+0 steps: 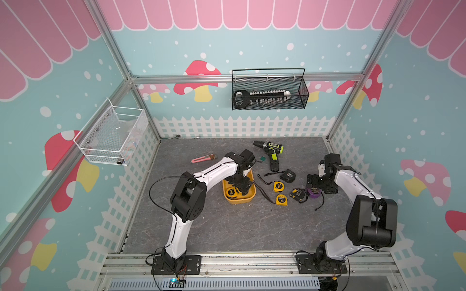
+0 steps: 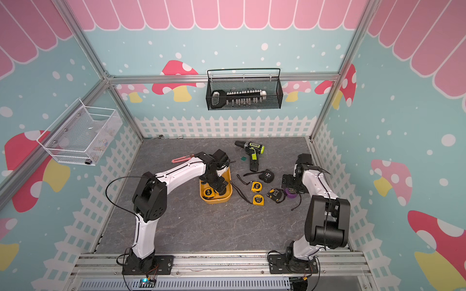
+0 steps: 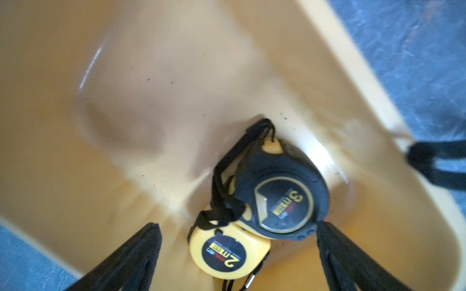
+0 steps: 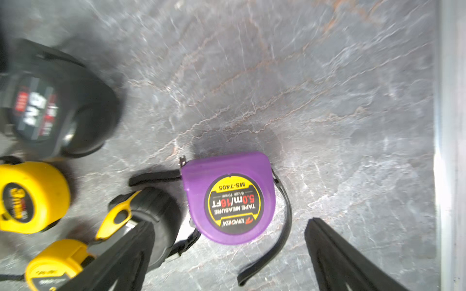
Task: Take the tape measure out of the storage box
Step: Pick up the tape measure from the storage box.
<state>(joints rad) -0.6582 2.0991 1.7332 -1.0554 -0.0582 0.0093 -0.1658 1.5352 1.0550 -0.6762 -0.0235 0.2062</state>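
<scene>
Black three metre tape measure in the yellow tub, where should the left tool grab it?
From straight above, across its curved side edges: the black tape measure lies label up in the storage box, touching the yellow tape measure.

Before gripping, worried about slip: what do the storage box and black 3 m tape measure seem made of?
Storage box: seemingly glossy yellow-orange plastic; highlights streak its smooth wall. Black 3 m tape measure: probably matte rubbery shell; dull, barely reflective.
</scene>
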